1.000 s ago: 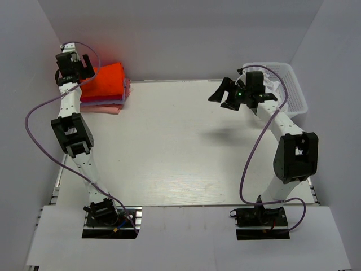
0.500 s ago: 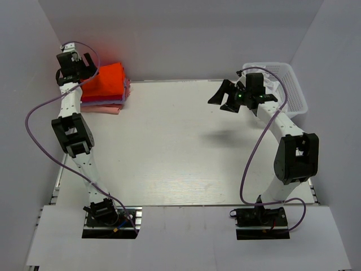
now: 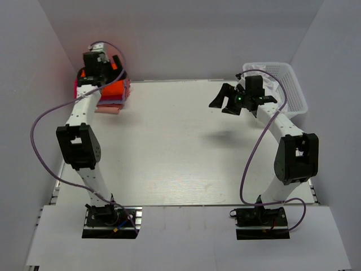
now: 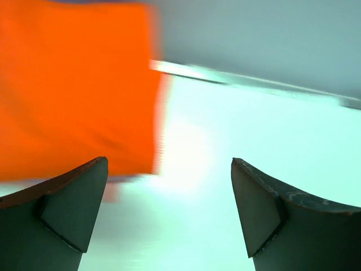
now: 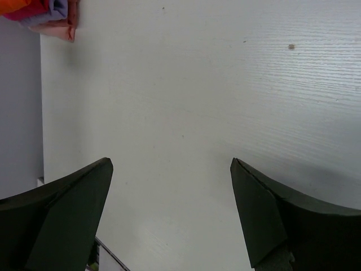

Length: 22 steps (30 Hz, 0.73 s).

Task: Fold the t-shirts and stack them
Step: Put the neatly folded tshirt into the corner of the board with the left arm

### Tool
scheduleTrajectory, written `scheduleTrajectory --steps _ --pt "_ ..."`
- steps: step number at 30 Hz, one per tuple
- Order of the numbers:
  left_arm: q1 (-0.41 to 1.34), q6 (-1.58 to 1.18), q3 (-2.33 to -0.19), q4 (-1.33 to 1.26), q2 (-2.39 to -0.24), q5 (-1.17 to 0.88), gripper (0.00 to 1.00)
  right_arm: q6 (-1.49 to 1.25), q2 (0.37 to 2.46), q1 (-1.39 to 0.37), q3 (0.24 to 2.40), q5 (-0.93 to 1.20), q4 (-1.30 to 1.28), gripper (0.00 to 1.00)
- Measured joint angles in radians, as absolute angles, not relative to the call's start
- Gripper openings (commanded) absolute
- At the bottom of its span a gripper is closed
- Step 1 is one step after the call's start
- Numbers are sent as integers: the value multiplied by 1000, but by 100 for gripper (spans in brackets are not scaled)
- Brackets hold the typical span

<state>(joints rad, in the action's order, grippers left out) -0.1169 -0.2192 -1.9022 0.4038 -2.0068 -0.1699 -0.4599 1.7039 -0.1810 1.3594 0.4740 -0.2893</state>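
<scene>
Orange-red folded t-shirt (image 4: 73,84) crowns the pink-and-lavender folded stack (image 5: 53,17), so the left hand (image 4: 169,162), wide and empty like the right hand (image 5: 171,162), should lift straight clear without snagging it.

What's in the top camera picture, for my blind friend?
Folded t-shirts, orange on top, are stacked at the far left corner of the table, under the open left gripper. The open right gripper hovers near a white basket.

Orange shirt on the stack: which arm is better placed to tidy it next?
Left. The left gripper, open, hangs by the orange shirt; the right gripper, also open, is across the table near the basket.
</scene>
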Motion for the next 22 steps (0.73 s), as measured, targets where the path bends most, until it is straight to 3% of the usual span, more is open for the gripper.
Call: scheduleTrajectory --steps 7,11,22 --pt "210 -301 -1587 408 -1717 -73 100 -429 1704 -181 1359 434 -297 91" --pt "312 -366 -1442 413 -1633 -22 100 -428 1700 -181 1343 432 -271 91" --pt "443 -405 -1385 448 -1625 144 100 -466 1663 -181 1245 468 -199 91"
